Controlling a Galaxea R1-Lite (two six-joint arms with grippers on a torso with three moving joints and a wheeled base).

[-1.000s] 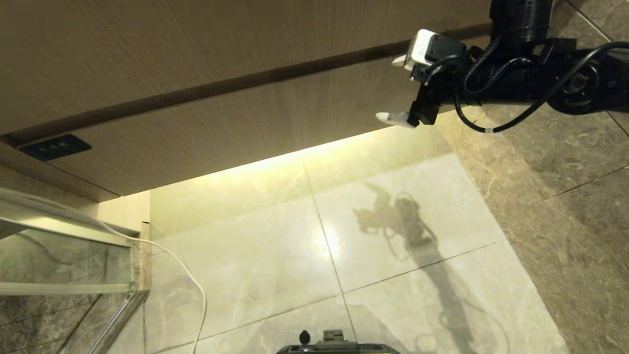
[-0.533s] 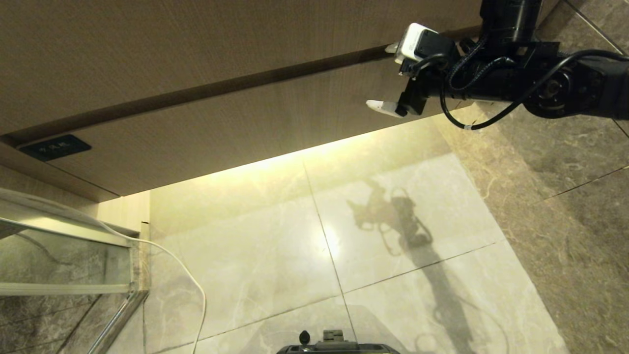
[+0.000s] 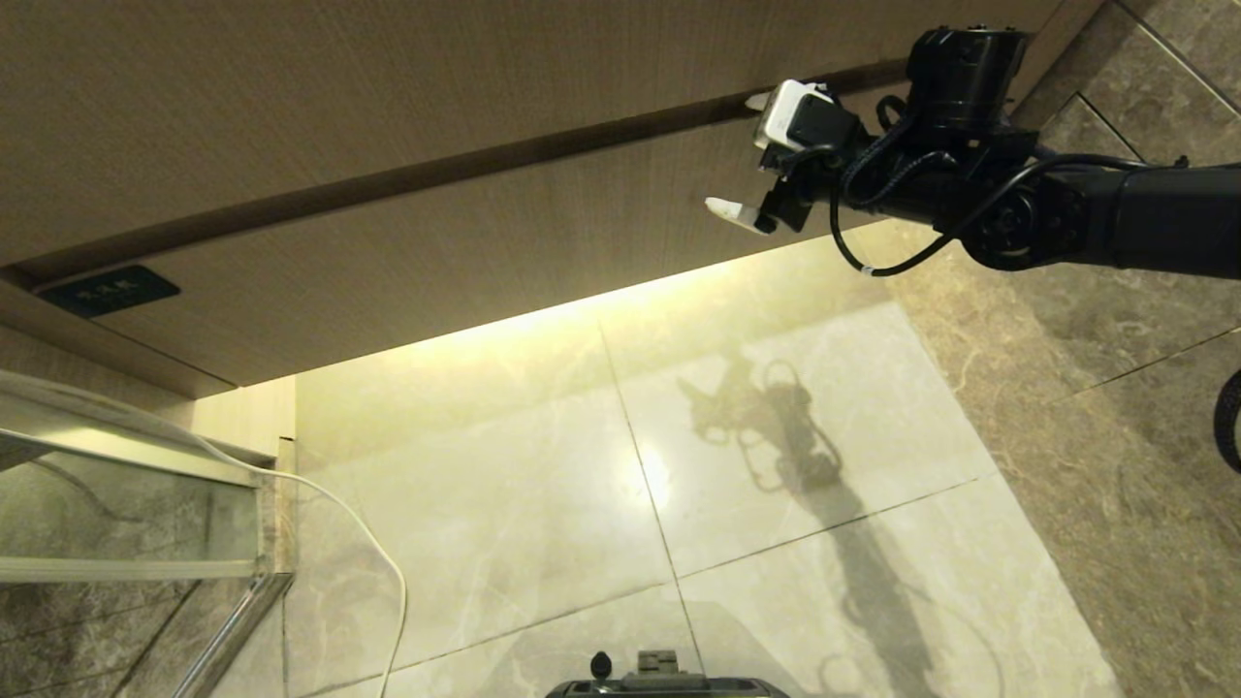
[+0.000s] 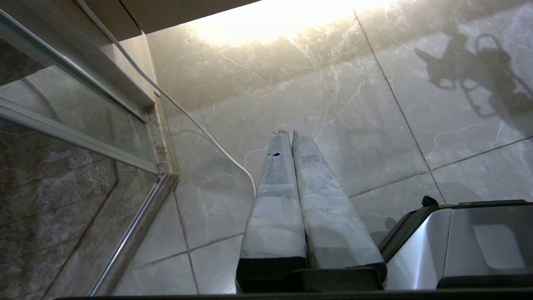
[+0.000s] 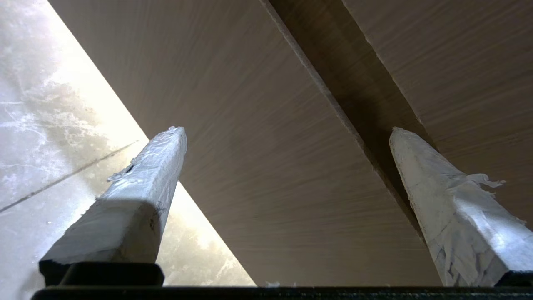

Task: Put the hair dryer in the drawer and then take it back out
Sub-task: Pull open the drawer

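Head view: drawer (image 3: 436, 252), flat wood-grain front with a small dark label plate (image 3: 109, 290), sits closed under a taller wood panel (image 3: 388, 87). Glossy marble floor (image 3: 543, 504) below. No hair dryer visible. Right gripper (image 3: 742, 160) at the seam, jaws wide, empty.

Left wrist: left gripper (image 4: 289, 133) fingers pressed together over floor.

Right wrist: tape-wrapped fingers (image 5: 141, 187) straddle drawer front.

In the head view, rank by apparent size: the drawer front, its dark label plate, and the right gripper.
1. drawer, spanning most of the frame.
2. right gripper, open, at the drawer's right end; it is nearer the camera, so it looks enlarged.
3. label plate, smallest.
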